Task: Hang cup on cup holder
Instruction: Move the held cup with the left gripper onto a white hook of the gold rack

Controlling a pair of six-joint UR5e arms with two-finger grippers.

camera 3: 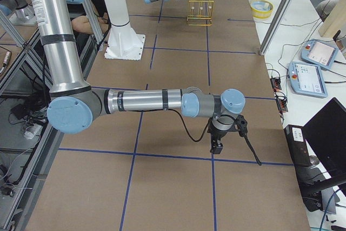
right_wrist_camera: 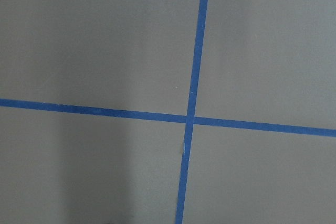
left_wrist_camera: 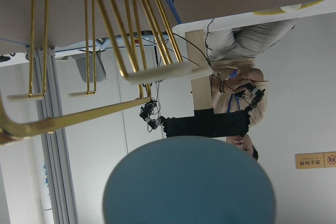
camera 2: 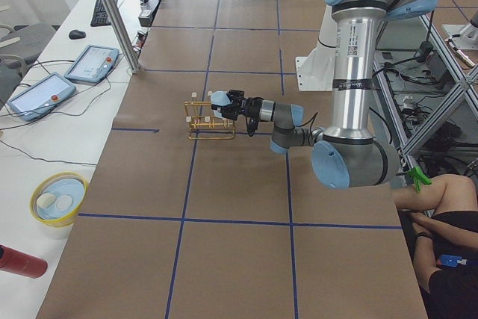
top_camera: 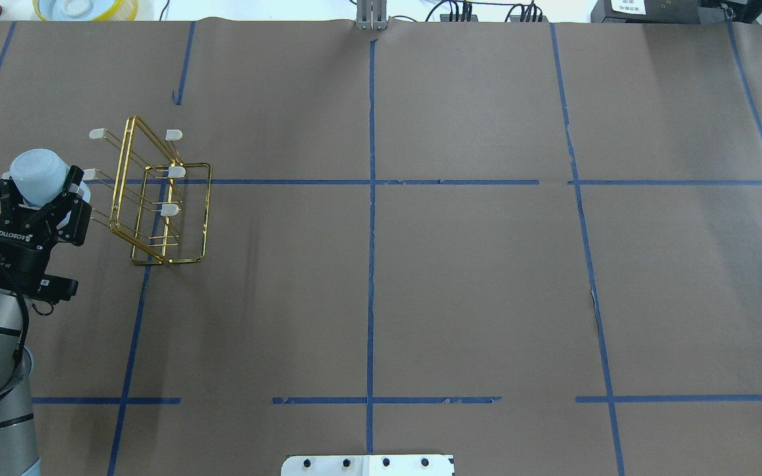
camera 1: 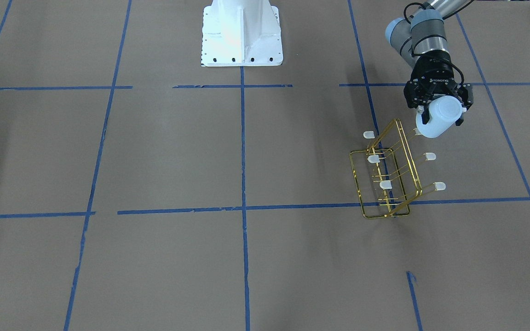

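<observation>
My left gripper [camera 1: 440, 118] is shut on the pale blue-white cup [camera 1: 440, 115], holding it above the table. The cup also shows in the overhead view [top_camera: 38, 173] and fills the bottom of the left wrist view [left_wrist_camera: 189, 182]. The gold wire cup holder [camera 1: 386, 185] stands just beside it [top_camera: 170, 209], with its white-capped prongs sticking out to both sides. The cup is level with the upper prongs on the gripper's side; I cannot tell whether it touches one. The rack's wires cross the top of the left wrist view [left_wrist_camera: 79, 119]. My right gripper [camera 3: 216, 140] points down at the far end of the table; it is open.
The white robot base [camera 1: 242, 32] stands at the table's middle edge. A yellow bowl [camera 2: 58, 199] and a red cylinder [camera 2: 22, 261] sit on the side bench. A metal post [top_camera: 371, 16] rises at the far table edge. The right wrist view shows only brown paper and blue tape lines [right_wrist_camera: 191, 119].
</observation>
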